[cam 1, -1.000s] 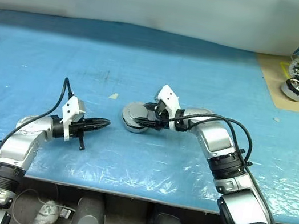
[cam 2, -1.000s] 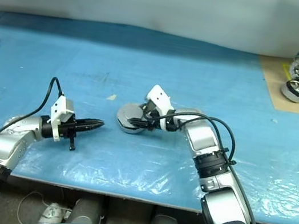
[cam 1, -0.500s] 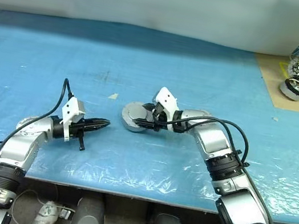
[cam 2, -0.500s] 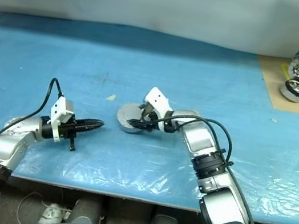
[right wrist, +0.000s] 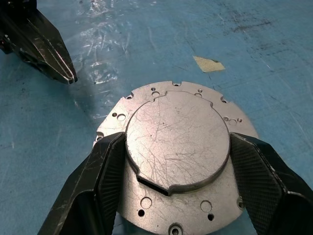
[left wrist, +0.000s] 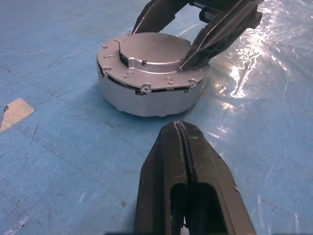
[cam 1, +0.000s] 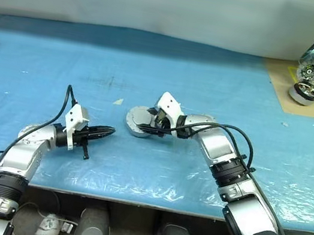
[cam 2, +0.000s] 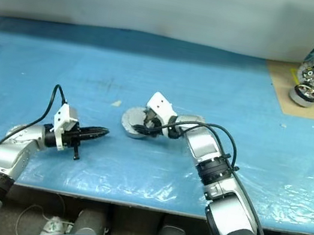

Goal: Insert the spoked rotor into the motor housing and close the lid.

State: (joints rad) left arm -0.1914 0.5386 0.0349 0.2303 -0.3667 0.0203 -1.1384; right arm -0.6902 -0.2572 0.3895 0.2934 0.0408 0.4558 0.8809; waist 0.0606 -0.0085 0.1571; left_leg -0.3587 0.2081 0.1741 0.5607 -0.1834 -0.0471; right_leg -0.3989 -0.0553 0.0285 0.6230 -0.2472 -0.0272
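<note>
Housing (cam 1: 141, 122) sitting mid-mat, lid (right wrist: 177, 140) capping it, grey face up. R gripper (right wrist: 178, 161) has eased down a touch since a sec ago, fingers now straddling lid's raised cap, spread wide – prob. seating it. L gripper (left wrist: 182, 147) shut, empty, idling near housing.

- No readable text, label, brand or number showed anywhere; the lid (right wrist: 178, 142) bore only scratches; the blue table cover (cam 1: 212, 78) carried no writing
</note>
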